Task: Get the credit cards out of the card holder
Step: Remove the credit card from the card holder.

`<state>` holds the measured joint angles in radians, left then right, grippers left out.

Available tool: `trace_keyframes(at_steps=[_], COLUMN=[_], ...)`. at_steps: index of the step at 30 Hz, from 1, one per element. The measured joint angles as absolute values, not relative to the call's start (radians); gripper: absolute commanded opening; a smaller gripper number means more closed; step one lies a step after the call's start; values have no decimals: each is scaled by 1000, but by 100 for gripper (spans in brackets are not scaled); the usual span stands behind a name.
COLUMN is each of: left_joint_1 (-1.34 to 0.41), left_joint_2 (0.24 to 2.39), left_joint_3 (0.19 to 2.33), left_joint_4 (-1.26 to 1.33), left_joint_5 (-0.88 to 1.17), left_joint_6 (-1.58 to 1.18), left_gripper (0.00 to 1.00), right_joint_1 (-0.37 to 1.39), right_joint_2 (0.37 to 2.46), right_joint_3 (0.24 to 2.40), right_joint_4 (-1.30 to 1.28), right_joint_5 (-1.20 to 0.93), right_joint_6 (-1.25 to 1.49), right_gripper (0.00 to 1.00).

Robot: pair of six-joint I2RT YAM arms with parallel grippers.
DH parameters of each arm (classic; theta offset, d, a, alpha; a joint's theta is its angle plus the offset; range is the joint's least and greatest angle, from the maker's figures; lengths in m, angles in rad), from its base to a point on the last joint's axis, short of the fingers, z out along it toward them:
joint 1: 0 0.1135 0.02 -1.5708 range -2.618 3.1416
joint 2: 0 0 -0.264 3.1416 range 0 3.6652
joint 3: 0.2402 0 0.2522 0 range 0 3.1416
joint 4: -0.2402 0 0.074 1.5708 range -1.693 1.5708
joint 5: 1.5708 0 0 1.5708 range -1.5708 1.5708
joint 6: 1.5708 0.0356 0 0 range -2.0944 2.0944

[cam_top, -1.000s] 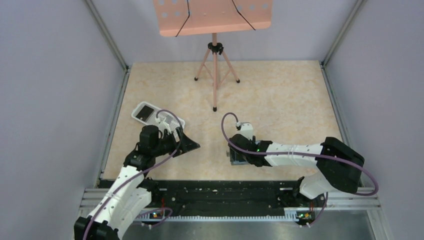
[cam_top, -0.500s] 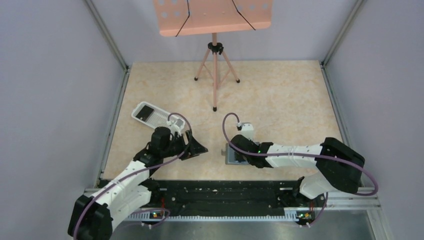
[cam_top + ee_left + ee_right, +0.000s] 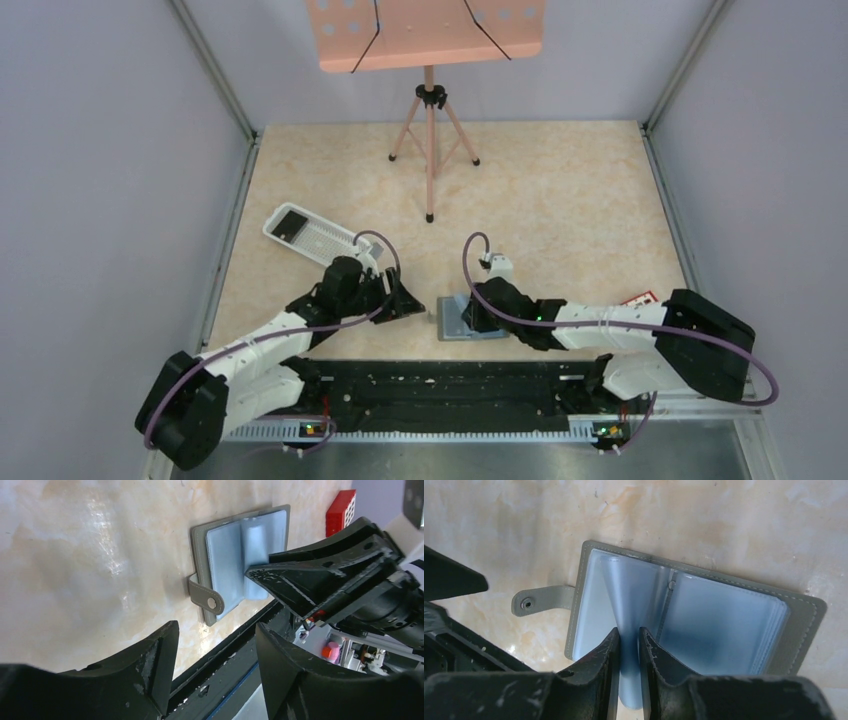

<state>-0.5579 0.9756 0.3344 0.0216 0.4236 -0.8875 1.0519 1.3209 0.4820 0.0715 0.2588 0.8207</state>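
The card holder (image 3: 452, 322) lies open on the table near the front edge, slate-grey outside and bluish inside. It also shows in the left wrist view (image 3: 227, 550) and in the right wrist view (image 3: 729, 625), with its snap tab (image 3: 536, 602) sticking out. My right gripper (image 3: 470, 314) (image 3: 629, 636) is shut on a bluish inner sleeve (image 3: 634, 595) of the holder and lifts it up. My left gripper (image 3: 410, 300) (image 3: 215, 630) is open and empty, just left of the holder. A red box-like thing (image 3: 640, 297) (image 3: 342, 507) lies on the table beside my right arm.
A white ribbed tray (image 3: 312, 236) lies at the left behind my left arm. A music stand on a tripod (image 3: 430, 150) stands at the back middle. The black rail (image 3: 440, 385) runs along the front edge, close to the holder.
My left gripper has moved right, up to the holder. My right arm has shifted, the holder now lies open flat, and the red box-like thing shows beside the right arm.
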Motion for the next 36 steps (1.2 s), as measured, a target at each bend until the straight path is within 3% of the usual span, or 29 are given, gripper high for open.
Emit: trace_keyframes(at_steps=[12,18,22,29,33,36], left_joint_1=[-757,-807,-813,-834,-858,-870], left_joint_2=[1185,1270,1313,1321,1321,1335], left_joint_3=[401,427,440,472,499,515], left_joint_4=[155,225,226,161,120,100], left_joint_5=[394,353,327,249,211,194], left_joint_6=[-902,-928,-934,-907,-879,-864], left_gripper=[41,36,38,59,60,55], right_joint_1=[1052,1052,1052,1051,1051,1050], right_joint_2=[1197,1169,1139,1065,1054,1054], right_joint_3=[368,340,324,297,294,294], right_joint_4=[153,167,161,150,146,145], right_joint_5=[241,242,248,265,268,268], right_joint_6=[820,820,820,821,821,821], right_gripper=[17,19,19,19,19,19])
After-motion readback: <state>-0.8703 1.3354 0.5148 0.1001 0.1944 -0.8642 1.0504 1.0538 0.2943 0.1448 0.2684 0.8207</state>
